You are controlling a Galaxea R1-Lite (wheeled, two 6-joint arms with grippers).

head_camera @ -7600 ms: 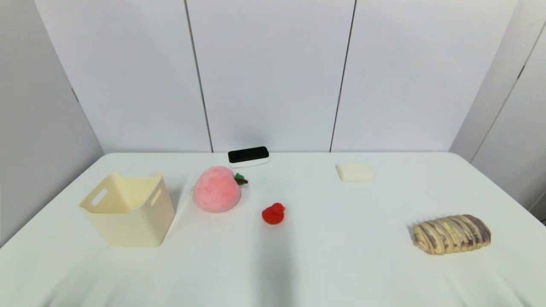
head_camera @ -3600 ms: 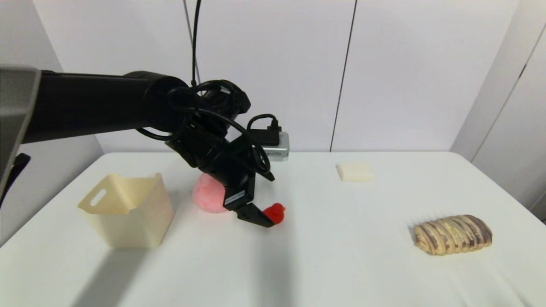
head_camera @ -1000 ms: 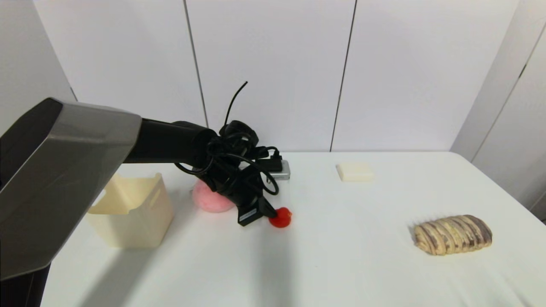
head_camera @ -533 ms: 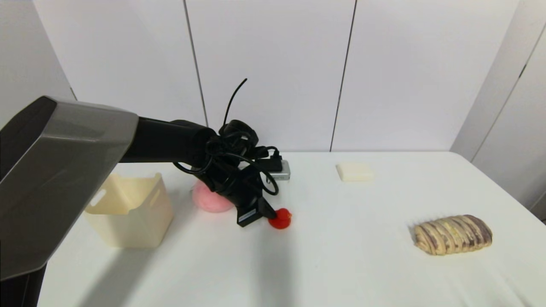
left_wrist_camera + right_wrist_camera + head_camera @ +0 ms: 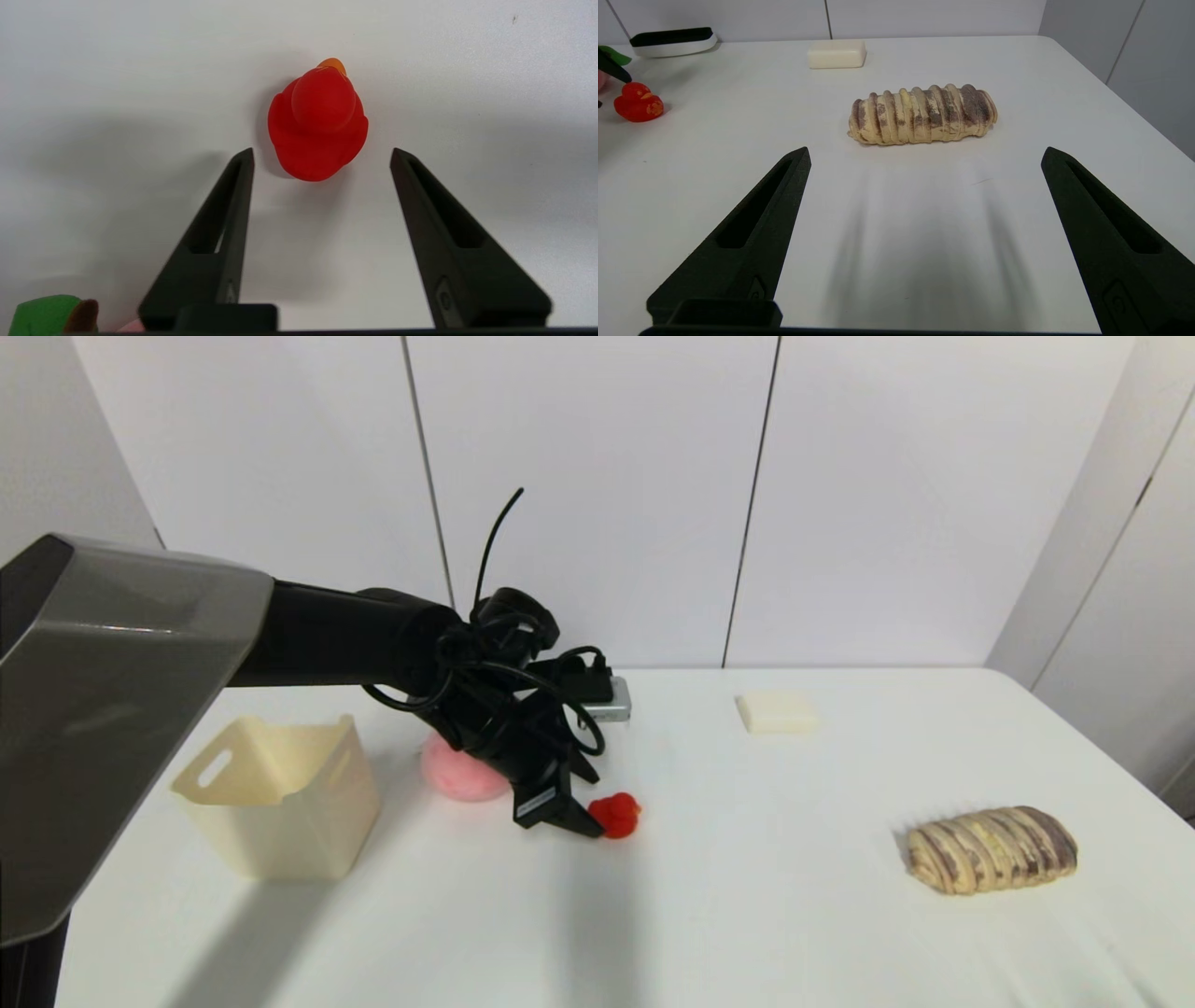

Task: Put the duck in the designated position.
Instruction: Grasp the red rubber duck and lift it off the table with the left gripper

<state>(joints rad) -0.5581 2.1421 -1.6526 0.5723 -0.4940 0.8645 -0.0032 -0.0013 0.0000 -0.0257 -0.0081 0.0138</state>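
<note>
On the white counter the duck stands near the middle, just beside the pink peach. The left tool is released, its fingers apart just behind the duck, not touching it. The right tool is also released, near the bread.

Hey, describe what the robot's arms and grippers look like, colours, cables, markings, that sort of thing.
The left arm has a grey angular shell, then a black round tube. Black cables loop round its wrist beside a silver camera box. The left gripper has two long, black, tapering fingers with slots; a small white label sits near their base. The right gripper has matching fingers.
</note>
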